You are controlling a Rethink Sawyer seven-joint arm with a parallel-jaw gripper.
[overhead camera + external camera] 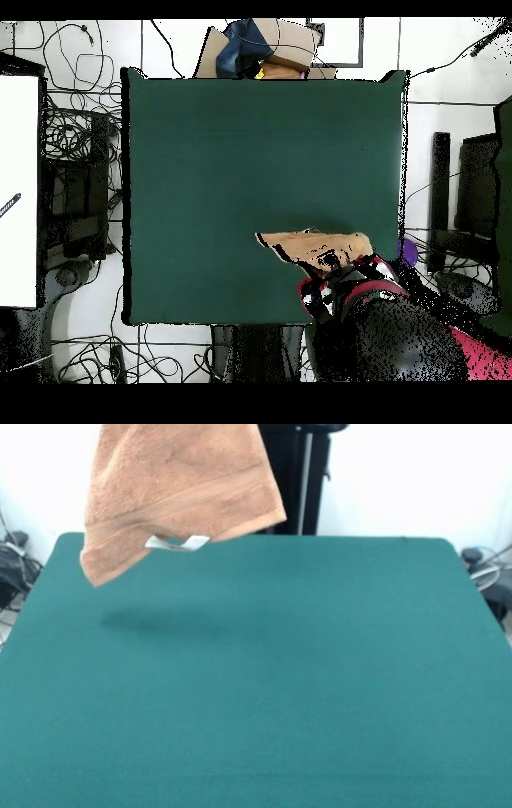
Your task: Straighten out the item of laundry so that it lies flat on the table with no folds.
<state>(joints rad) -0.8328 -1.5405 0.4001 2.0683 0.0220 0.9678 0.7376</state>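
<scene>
Towel [178,492], tan terry, hangs in the air above the table's [264,688] far left corner in the front view, clear of the surface, its shadow on the green top below. Woven band runs across near the lower edge; white label [178,543] dangles there. Lower left corner droops lowest. Gripper [335,268] sits by the towel's top overhead; it holds the towel.
</scene>
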